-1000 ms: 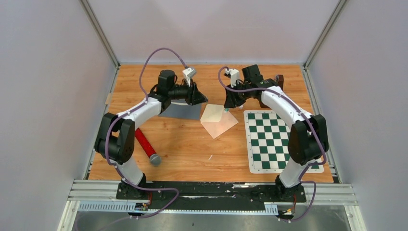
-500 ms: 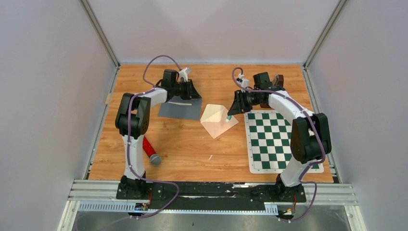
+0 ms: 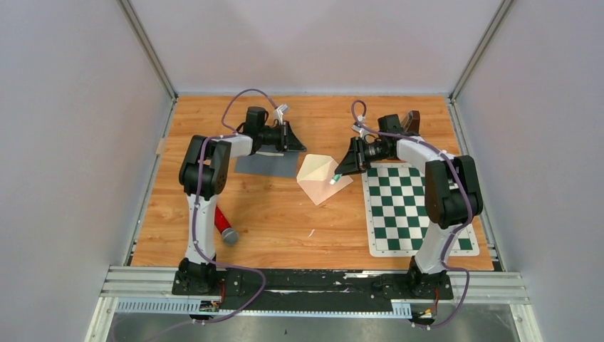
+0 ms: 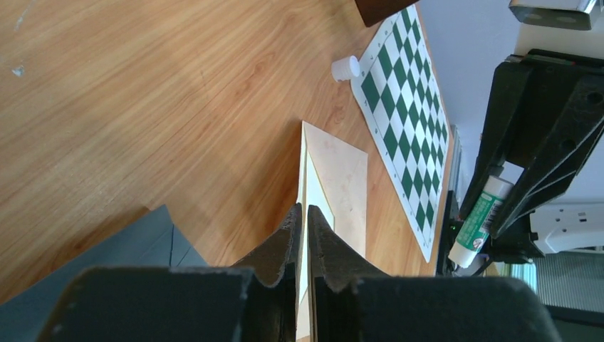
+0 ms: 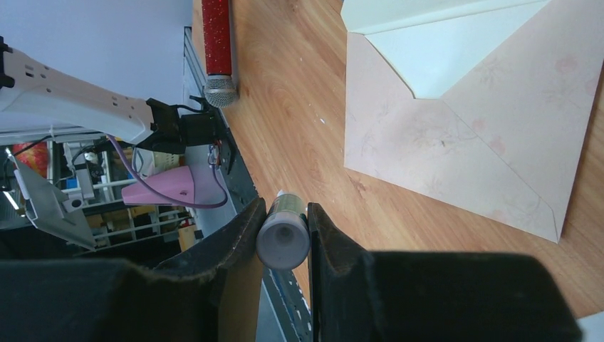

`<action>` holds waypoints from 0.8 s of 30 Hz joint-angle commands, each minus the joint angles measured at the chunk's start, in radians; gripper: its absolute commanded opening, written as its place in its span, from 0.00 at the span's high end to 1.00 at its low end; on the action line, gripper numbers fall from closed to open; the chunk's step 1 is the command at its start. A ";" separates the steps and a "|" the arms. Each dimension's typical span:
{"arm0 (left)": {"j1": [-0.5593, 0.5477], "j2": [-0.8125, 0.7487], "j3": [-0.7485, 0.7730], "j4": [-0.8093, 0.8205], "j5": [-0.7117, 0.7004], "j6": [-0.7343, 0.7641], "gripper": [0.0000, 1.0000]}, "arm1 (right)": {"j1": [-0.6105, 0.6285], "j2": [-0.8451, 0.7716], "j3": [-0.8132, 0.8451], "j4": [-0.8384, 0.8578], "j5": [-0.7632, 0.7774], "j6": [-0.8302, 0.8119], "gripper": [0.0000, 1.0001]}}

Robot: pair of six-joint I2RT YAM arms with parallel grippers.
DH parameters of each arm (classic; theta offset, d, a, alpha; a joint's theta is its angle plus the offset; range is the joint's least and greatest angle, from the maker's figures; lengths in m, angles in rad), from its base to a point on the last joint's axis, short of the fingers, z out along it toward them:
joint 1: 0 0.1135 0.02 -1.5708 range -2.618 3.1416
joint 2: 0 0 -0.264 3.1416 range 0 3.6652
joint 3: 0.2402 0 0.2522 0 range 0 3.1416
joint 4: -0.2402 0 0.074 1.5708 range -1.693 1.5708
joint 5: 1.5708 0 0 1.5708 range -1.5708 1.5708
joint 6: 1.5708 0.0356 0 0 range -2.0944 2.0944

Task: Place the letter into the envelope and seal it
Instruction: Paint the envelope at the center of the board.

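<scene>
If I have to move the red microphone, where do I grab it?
Grip the microphone on its red barrel, from above, fingers across the narrow width. It lies flat on the table, and its rounded grey head looks likelier to slip.

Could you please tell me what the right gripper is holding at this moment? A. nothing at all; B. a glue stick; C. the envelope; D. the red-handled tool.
B, since the right wrist view shows the right gripper with its jaws pressed against both sides of the glue stick, while the envelope lies apart from it.
</scene>
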 commanded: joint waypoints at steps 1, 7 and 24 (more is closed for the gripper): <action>-0.006 0.029 0.036 0.043 0.071 -0.008 0.88 | -0.002 0.023 -0.007 0.063 -0.046 0.034 1.00; -0.014 0.048 0.048 0.058 0.107 -0.032 0.89 | -0.006 0.057 -0.009 0.066 -0.042 0.036 1.00; -0.058 0.085 -0.010 0.402 0.255 -0.386 0.71 | -0.005 0.190 0.037 0.082 0.061 0.061 1.00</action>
